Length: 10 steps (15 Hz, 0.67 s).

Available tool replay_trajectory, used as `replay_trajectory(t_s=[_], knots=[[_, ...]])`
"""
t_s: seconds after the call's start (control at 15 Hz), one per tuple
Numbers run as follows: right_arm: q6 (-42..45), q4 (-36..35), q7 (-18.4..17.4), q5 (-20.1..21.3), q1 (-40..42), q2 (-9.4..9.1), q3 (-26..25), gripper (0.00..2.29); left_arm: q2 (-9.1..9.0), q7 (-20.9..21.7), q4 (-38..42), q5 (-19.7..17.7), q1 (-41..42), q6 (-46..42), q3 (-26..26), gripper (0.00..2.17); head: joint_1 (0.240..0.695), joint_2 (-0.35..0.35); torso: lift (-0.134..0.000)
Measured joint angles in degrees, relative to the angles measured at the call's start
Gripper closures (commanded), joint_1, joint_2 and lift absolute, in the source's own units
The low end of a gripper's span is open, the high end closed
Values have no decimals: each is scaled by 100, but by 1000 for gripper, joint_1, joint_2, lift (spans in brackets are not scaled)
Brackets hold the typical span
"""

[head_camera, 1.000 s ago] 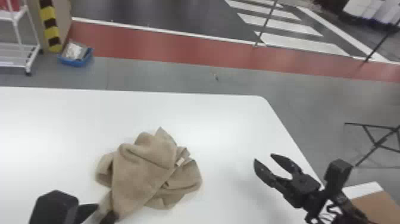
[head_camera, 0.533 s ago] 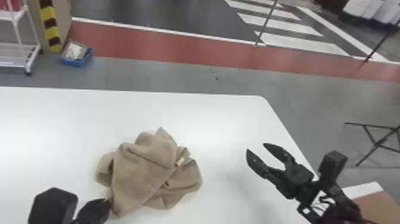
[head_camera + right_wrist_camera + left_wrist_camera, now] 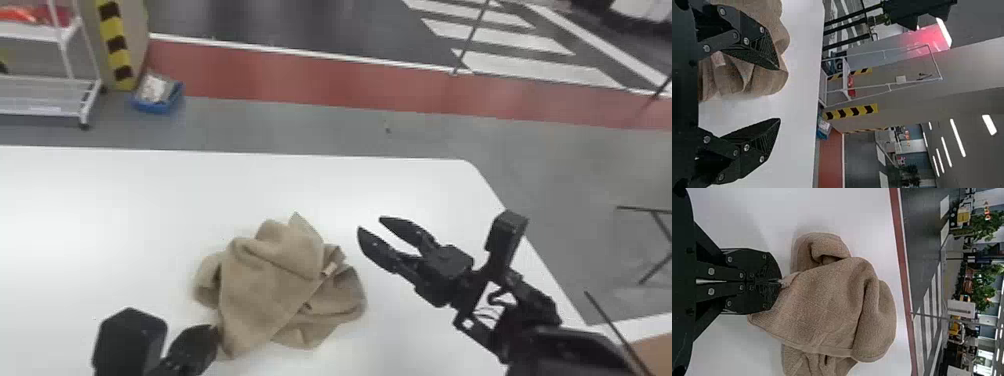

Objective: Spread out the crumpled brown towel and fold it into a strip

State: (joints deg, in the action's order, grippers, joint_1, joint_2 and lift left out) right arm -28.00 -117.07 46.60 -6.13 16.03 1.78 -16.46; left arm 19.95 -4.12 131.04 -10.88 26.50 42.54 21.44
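towel [image 3: 272, 287]: brown, plain
worktop [image 3: 100, 210]: white
left tool [image 3: 214, 331]: black
right tool [image 3: 369, 222]: black
tape [image 3: 115, 42]: I see yellow-black bands

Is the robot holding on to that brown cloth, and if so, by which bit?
Yes: the left claw pinches the brown towel by a small bit of its near edge. The right claw is open and empty.

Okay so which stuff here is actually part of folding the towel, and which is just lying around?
Part of the job:
- brown towel, crumpled
- white table under it
- left gripper, at the towel's edge
- right gripper, open above the table

Just around:
- blue box on the floor
- white rack
- yellow-and-black striping
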Motion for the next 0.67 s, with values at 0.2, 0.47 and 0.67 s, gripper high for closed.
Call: replay_trajectory(t_s=[0.2,0.47,0.67], knots=[[-315,24,47,-147,-162,24,491,505,17,-2,26,17,3,34,6,1804,695,-148,-124],[-578,88,15,22,-213,26,643,508,38,-2,52,24,9,48,12,1804,695,-119,-124],[-667,108,32,56,-165,38,630,950,39,7,39,25,-4,37,28,1804,695,-124,-124]])
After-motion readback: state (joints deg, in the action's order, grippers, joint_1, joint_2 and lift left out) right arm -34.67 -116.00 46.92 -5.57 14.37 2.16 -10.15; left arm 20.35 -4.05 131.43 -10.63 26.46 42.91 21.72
